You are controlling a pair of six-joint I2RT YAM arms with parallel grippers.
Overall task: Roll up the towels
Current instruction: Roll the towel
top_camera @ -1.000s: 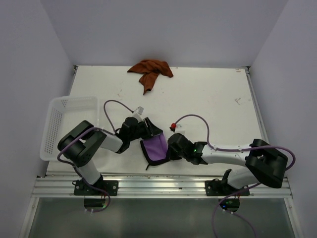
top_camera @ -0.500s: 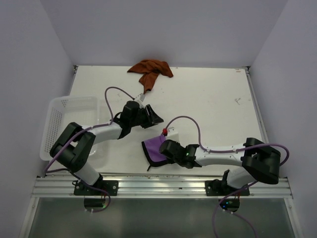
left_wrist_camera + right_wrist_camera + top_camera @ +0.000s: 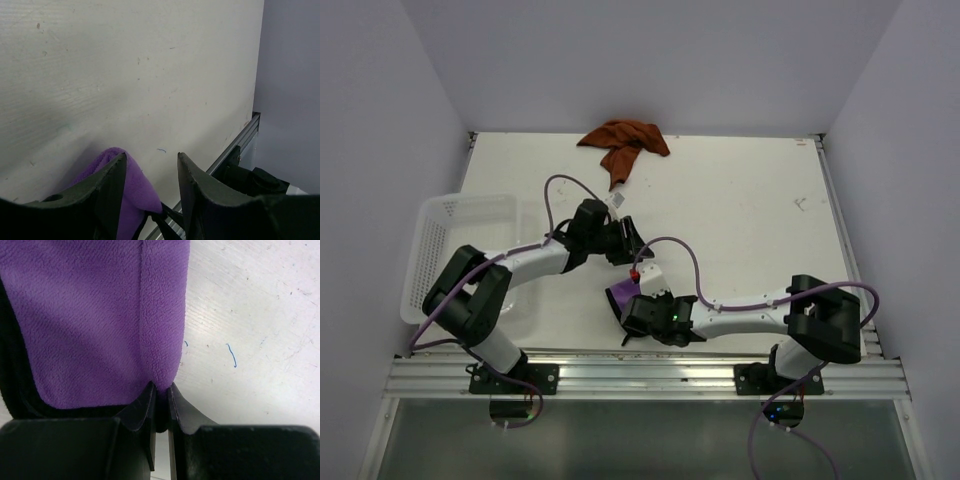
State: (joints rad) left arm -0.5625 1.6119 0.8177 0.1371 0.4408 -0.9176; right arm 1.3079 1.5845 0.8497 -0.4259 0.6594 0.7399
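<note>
Top external view: right gripper hides most of purple towel.

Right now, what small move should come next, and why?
Probably the left gripper moves in to take hold of the purple towel's upper end, while the right gripper keeps its pinched fold still: its jaws are shut on that fold, and the left gripper hangs open, holding nothing.

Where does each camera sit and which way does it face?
Top external: above and behind the bases, looking down on the white table; both arms, left gripper and right gripper show.
Left wrist: faces across the table to its near rail; its open fingers show.
Right wrist: close above the table; its fingers pinch the purple fleece towel with dark edging.
All three share that towel.
</note>
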